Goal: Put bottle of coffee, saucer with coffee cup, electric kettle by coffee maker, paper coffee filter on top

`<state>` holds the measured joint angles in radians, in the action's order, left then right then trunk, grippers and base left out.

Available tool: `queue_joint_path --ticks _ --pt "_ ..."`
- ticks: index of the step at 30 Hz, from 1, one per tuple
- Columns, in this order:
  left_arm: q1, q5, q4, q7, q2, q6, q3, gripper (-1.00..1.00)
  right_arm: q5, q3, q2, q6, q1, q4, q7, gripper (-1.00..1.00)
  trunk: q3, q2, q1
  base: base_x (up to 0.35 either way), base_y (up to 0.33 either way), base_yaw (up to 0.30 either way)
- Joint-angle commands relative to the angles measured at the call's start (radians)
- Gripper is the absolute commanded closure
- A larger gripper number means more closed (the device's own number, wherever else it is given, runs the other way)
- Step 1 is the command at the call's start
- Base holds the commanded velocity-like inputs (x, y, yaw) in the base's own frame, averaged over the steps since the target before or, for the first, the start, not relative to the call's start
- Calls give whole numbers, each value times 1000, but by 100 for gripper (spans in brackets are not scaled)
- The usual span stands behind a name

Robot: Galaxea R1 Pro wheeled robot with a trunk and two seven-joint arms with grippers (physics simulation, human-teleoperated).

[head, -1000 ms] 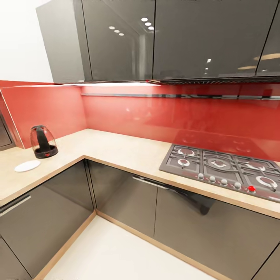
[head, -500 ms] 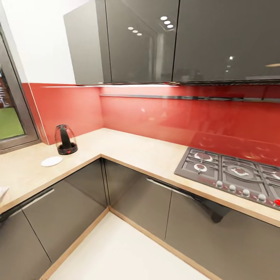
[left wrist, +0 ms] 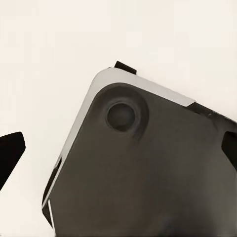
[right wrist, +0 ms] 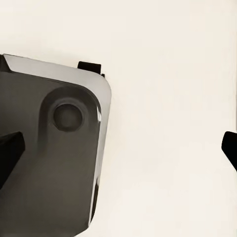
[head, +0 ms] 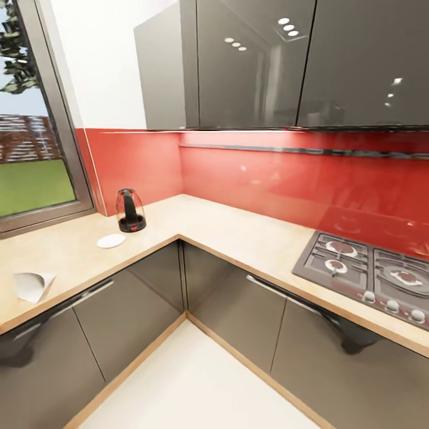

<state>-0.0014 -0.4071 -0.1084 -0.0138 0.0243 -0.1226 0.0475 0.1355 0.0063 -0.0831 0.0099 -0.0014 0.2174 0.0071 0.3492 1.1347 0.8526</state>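
The electric kettle [head: 130, 210], dark glass with a black base, stands on the kitchen countertop [head: 226, 229] near the corner, against the red backsplash. In front of it lies the white saucer [head: 111, 241]. Further along the left run of the counter, a white paper coffee filter [head: 33, 285] lies on its side near the front edge. My left gripper [left wrist: 119, 150] is open over my own dark base and the pale floor, its black fingertips [left wrist: 10, 154] far apart. My right gripper [right wrist: 120, 148] is open too, with nothing between its fingertips [right wrist: 230, 147].
A gas hob [head: 372, 275] is set into the counter at the right. Glossy grey wall cabinets [head: 250, 65] hang above, base cabinets [head: 232, 304] below. A window [head: 30, 143] is at the left. Pale floor [head: 196, 387] fills the corner between the cabinet runs.
The head view has swung left, so everything shifted right in the picture. The window and the paper coffee filter came into view, and part of the hob left it. Nothing on the counter moved.
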Motion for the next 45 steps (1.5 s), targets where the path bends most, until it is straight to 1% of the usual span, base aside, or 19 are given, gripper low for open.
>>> queue_joint_path --ticks 1,3,5,8,14,16,21,25,32,35,37,40,45 --pt "0 1 1 -1 0 -3 5 -100 9 0 -1 -2 0 1 1 -100 -1 -7 -4 0 0 257" --pt "0 1 2 -1 -1 -6 6 -100 10 0 -2 -4 0 1 1 -100 -6 -21 -12 0 0 257" --pt "0 1 3 -2 -1 -27 6 -100 13 2 -2 -6 0 0 1 -100 -10 -35 -19 0 0 257" --pt "0 1 4 -2 -2 -41 5 -100 15 3 -3 -12 0 0 1 -100 -17 -56 -31 0 0 252" --pt "0 3 4 -2 -6 -48 5 -100 9 -4 -5 -40 0 0 1 -100 -30 -98 -54 0 0 244" --pt "0 4 4 -2 -10 -49 5 -100 6 -8 -11 -47 0 0 1 -100 -34 -112 -61 0 0 241" --pt "0 5 4 -2 -12 -52 3 -100 6 -8 -10 -51 0 0 1 -100 -45 -147 -81 0 0 241" --pt "0 3 6 -1 -12 -76 5 -100 6 -9 -11 -51 0 0 0 -100 -53 -175 -96 0 0 241" --pt "0 0 12 0 -12 -87 6 -100 6 -11 -9 -54 0 0 -1 -100 -68 -224 -123 0 0 241" --pt "0 1 13 0 -12 -109 2 -100 6 -10 -7 -62 0 0 -1 -100 -75 -245 -134 0 0 241" --pt "0 2 14 0 -12 -142 -1 -100 6 -9 -6 -67 0 0 -1 -100 -79 -259 -142 0 0 241" --pt "0 2 15 0 -11 -149 -2 -100 7 -9 -6 -68 0 0 -1 -100 -86 -280 -153 0 0 241" --pt "0 6 15 0 -12 -151 -3 -100 5 -10 -4 -112 0 0 -1 -100 -100 -315 -173 0 0 156"
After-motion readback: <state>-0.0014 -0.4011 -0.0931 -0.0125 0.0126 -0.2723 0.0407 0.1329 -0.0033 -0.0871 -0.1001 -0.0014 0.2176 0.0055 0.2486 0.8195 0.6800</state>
